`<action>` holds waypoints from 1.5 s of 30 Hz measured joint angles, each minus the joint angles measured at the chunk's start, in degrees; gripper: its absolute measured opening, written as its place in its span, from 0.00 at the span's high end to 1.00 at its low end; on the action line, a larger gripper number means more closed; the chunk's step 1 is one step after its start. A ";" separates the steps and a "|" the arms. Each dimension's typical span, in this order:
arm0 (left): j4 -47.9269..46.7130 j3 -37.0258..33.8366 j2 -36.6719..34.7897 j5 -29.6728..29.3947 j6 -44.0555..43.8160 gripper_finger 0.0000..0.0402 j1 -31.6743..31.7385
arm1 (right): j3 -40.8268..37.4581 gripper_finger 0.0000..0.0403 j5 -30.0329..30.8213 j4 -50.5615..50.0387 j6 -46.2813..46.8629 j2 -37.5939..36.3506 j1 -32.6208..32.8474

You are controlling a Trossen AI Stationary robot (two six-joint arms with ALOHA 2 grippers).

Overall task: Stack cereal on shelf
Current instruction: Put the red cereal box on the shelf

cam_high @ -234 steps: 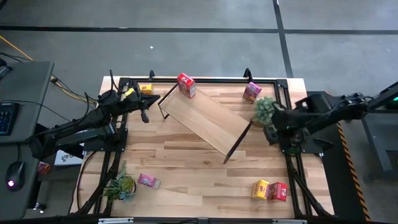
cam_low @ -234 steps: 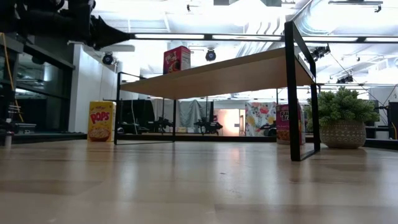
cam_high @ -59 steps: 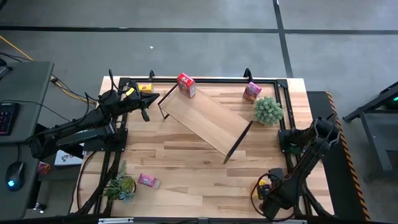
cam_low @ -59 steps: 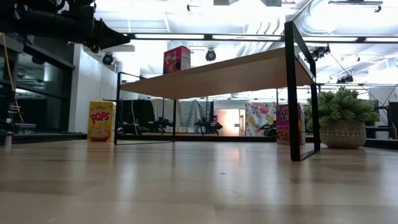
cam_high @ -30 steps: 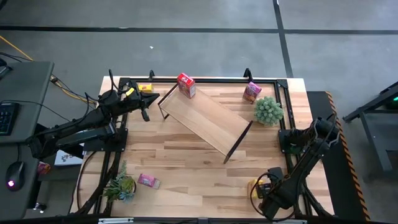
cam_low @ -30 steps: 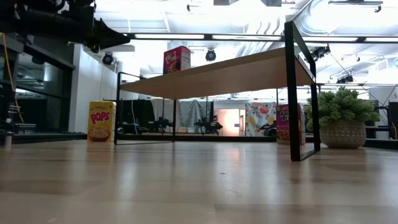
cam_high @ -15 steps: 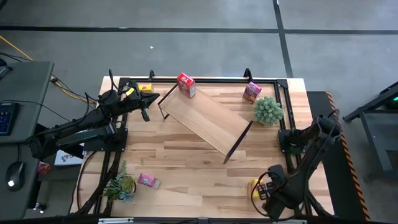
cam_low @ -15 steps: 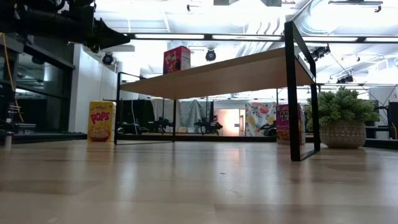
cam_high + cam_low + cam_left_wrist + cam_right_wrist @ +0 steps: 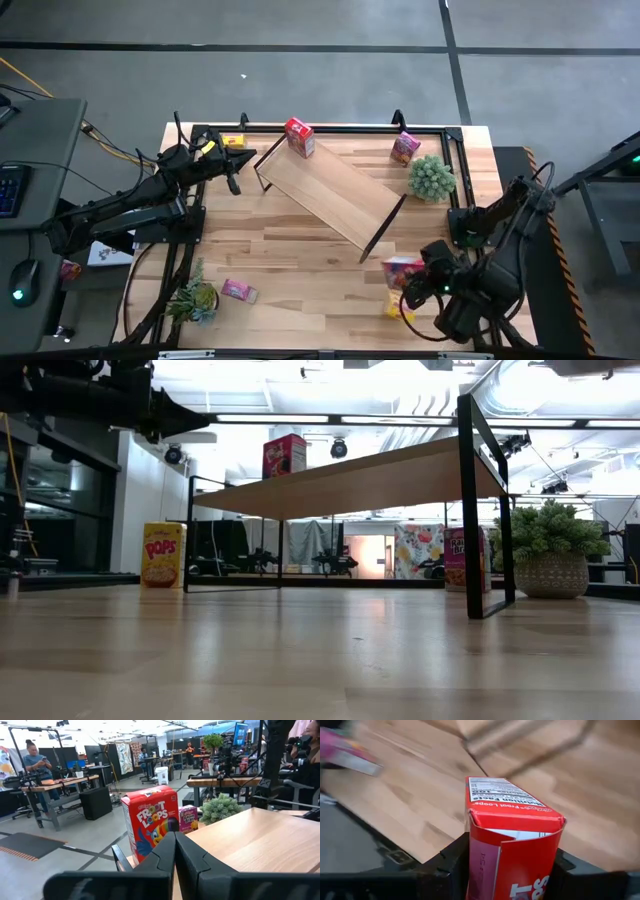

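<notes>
just red cereal box (image 9: 512,845) lengthwise from right gripper (image 9: 505,870)

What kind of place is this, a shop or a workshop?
Probably a robotics lab or workshop: a work table with two robot arms, more workbenches with people behind, and bare ceiling ducts.

Cereal box (image 9: 299,137) stands on shelf (image 9: 330,190)'s far-left end, apparently.

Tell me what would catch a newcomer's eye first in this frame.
The right gripper, near the table's front right corner, is clamped on a red cereal box and holds it above the tabletop. Behind it, the long wooden shelf stands diagonally across the table with another red box on its far end. The left gripper waits shut by the shelf's far left end.
</notes>
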 joint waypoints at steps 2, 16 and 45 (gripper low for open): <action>0.02 0.00 0.00 0.00 0.06 1.00 0.00 | 1.95 0.61 4.26 0.07 -5.04 0.00 -0.93; 0.60 0.00 0.00 0.00 0.13 1.00 0.00 | 5.78 0.61 15.46 6.60 -41.82 -0.04 -21.42; 4.11 0.02 -0.02 0.48 0.18 1.00 -0.02 | 5.93 0.61 -21.56 39.00 -92.29 6.40 -56.20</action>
